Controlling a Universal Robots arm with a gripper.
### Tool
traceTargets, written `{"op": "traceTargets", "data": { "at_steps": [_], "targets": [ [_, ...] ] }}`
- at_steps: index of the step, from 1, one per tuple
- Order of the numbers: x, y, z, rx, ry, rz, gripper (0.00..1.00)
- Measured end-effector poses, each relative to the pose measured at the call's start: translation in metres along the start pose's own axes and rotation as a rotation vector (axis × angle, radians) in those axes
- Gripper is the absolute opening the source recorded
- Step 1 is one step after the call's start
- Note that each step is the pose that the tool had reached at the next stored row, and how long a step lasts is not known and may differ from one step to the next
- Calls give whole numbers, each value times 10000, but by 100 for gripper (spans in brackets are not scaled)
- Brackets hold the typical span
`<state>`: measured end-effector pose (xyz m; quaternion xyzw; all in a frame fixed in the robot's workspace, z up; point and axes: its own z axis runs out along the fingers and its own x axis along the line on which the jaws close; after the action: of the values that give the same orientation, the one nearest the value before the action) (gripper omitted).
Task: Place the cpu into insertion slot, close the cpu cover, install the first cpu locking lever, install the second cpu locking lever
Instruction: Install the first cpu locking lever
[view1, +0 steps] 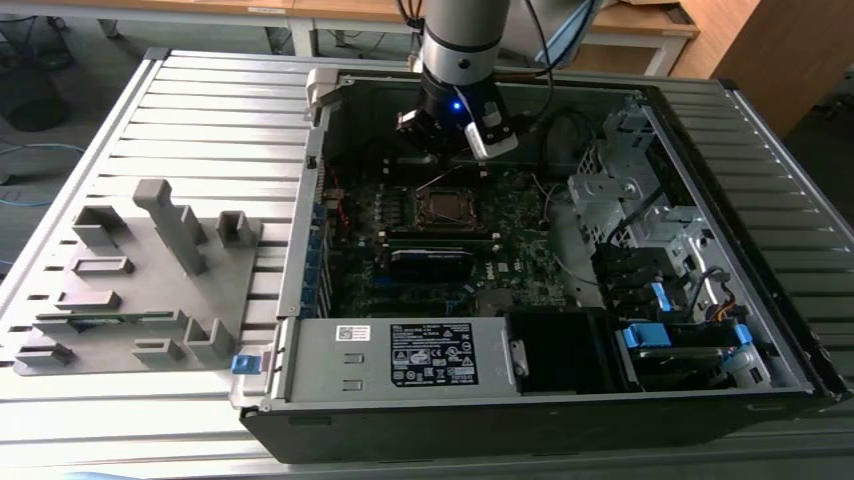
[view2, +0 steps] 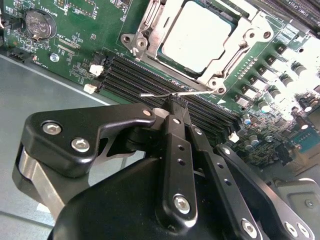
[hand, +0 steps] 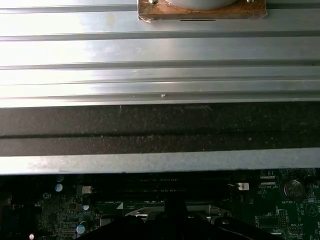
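Just beyond the hand (view2: 177, 104) | cpu (view2: 197, 37) seated under cpu cover (view2: 239, 46) | hand clenched, tips at locking lever (view2: 155, 94)

I see a grey slotted fixture (view1: 134, 290) on the slatted table (view1: 200, 110), to the exterior view's left of the open computer case (view1: 534, 425). A coin-cell battery (view2: 40, 24) sits on the green motherboard (view2: 75, 67).

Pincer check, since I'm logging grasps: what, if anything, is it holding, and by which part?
The pincer is shut, its tips at the thin wire lever beside the seated chip, about midway along its free end; pinch or mere touch cannot be told.
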<state>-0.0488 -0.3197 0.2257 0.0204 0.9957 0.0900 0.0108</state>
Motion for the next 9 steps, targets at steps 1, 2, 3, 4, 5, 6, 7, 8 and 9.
{"op": "traceTargets", "data": {
  "at_steps": [1, 2, 3, 4, 5, 6, 7, 8, 9],
  "targets": [
    [0, 0, 0, -1, 0, 0, 11],
    [0, 0, 0, -1, -1, 1, 11],
    [-1, 0, 0, 0, 0, 1, 11],
    [-1, 0, 0, 0, 0, 1, 11],
    [-2, 1, 0, 0, 0, 1, 11],
    [-5, 1, 1, -1, 0, 0, 11],
    [-7, 1, 1, -1, 0, 0, 11],
    [-9, 1, 1, -2, -1, 1, 11],
    [-12, 1, 2, -1, -1, 0, 11]
  ]
}}
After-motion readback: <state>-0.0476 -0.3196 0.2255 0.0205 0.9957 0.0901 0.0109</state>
